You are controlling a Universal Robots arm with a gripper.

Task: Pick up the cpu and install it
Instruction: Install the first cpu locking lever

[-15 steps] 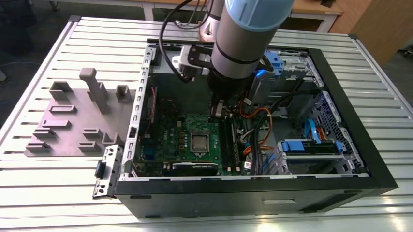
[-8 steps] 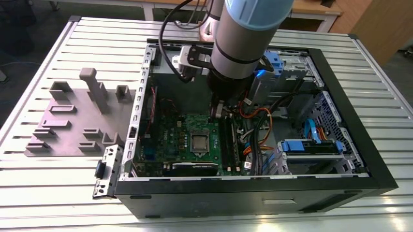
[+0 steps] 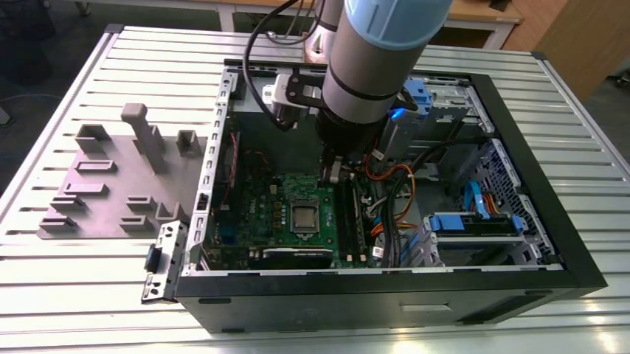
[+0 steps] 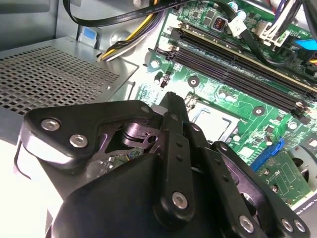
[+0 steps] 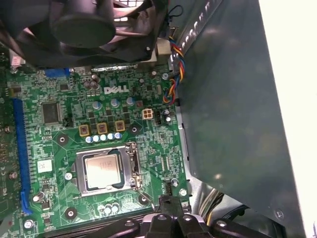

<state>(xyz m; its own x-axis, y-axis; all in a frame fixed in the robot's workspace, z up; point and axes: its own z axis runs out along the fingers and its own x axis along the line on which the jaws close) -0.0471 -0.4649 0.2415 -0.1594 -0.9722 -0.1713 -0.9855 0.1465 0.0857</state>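
The cpu (image 5: 102,171) lies flat in the silver socket frame (image 5: 130,168) on the green motherboard, silvery top up. In the exterior view the cpu (image 3: 304,215) is a small grey square in the middle of the board. My gripper (image 5: 170,202) hovers just off the socket's corner, toward the memory slots, apart from the chip. In the second wrist view the black fingers (image 4: 173,129) run together to one tip, shut with nothing between them. In the exterior view the gripper (image 3: 334,174) hangs under the arm inside the open case.
The black computer case (image 3: 394,295) lies open on a slatted metal table. A black fan (image 5: 84,25) sits beside the socket, memory slots (image 4: 237,64) and cables (image 3: 389,214) crowd the other side. A grey fixture plate (image 3: 108,184) lies at the exterior view's left.
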